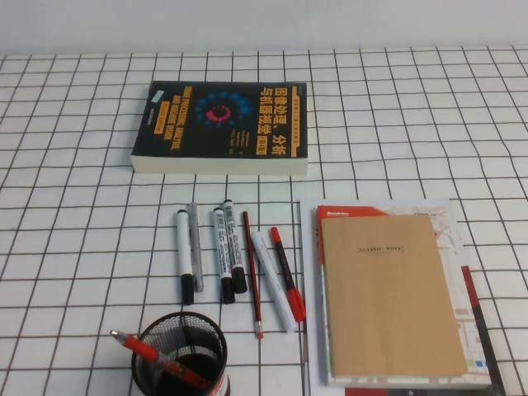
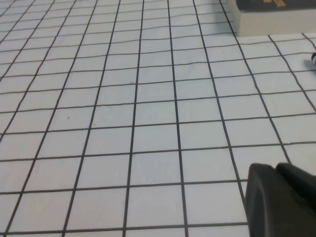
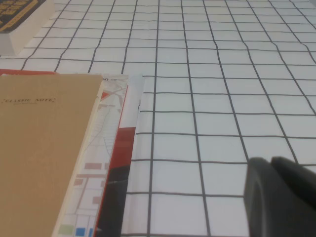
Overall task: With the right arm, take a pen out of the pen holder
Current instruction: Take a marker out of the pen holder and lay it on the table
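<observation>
The holder (image 1: 195, 323) stands at the near edge of the table, left of the middle, and one red pen (image 1: 157, 356) leans in it, its top end poking out over the rim toward the robot's left. That is the pen to take.

The right gripper (image 3: 279, 192) is nowhere near it. It hangs low over the bare cloth (image 3: 197, 79) on the far right, just beside the notebook (image 3: 44, 148), and it is clenched on nothing. The left gripper (image 2: 279, 197) sits over empty cloth on the other side, with a corner of the book (image 2: 276, 15) off in the distance; I cannot tell whether it is released or clenched.

To do this well, I'd say the right arm should rise first, cross above the notebook and the loose pens (image 1: 235, 264) without brushing them, and spread its jaws before it comes down. The best hold looks like the bare stretch of pen above the rim, taken across the barrel. The mesh holder looks light, so the pull should follow the pen's lean, not go straight up, or the cup may tip or drag along.
</observation>
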